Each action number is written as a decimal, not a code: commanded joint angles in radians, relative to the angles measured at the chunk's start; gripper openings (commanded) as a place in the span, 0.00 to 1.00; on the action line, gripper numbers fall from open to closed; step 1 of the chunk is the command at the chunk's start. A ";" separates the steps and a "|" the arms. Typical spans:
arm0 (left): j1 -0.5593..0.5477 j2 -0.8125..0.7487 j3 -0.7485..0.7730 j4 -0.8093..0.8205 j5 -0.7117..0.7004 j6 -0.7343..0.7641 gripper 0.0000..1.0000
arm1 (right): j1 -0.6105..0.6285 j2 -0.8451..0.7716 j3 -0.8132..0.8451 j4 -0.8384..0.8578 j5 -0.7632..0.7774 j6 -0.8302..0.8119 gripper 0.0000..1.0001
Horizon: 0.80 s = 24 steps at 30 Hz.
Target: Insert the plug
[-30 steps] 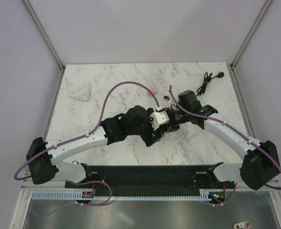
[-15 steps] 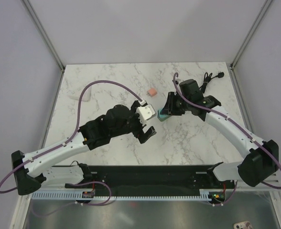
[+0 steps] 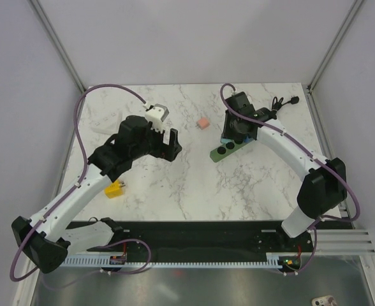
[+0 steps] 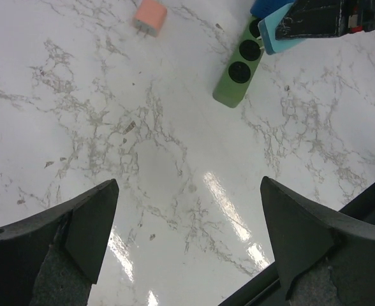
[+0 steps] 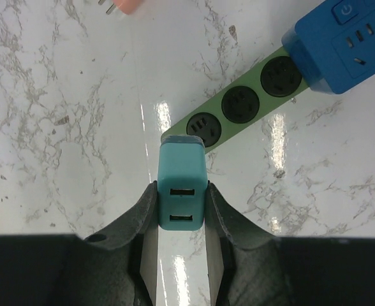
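Note:
My right gripper (image 5: pixel 182 191) is shut on a teal USB charger plug (image 5: pixel 182 169). The plug's front end sits over the near end socket of a green power strip (image 5: pixel 238 105) with three round sockets. I cannot tell whether its prongs are in. A blue adapter (image 5: pixel 340 41) occupies the strip's far end. In the top view the right gripper (image 3: pixel 234 135) is at the strip (image 3: pixel 222 152). My left gripper (image 3: pixel 169 143) is open and empty, raised to the left of the strip. Its view shows the strip (image 4: pixel 237 73) and the teal plug (image 4: pixel 278 35).
A pink plug (image 3: pixel 203 122) lies behind the strip on the marble table (image 3: pixel 187 185) and also shows in the left wrist view (image 4: pixel 150 14). A black cable (image 3: pixel 278 107) lies at the back right. A yellow block (image 3: pixel 115 189) lies at the front left.
The left arm has swung left and back, away from the right gripper. The right gripper has carried the teal plug back to the green strip, which is now uncovered.

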 commanded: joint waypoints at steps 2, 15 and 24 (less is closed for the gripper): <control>0.005 -0.062 -0.029 -0.014 -0.084 -0.047 1.00 | 0.000 0.051 0.047 0.010 0.050 0.145 0.00; 0.003 -0.123 -0.101 0.027 -0.056 -0.027 1.00 | -0.002 0.267 0.260 -0.282 0.245 0.593 0.00; 0.003 -0.137 -0.112 0.038 -0.042 -0.024 0.99 | 0.000 0.332 0.338 -0.307 0.252 0.696 0.00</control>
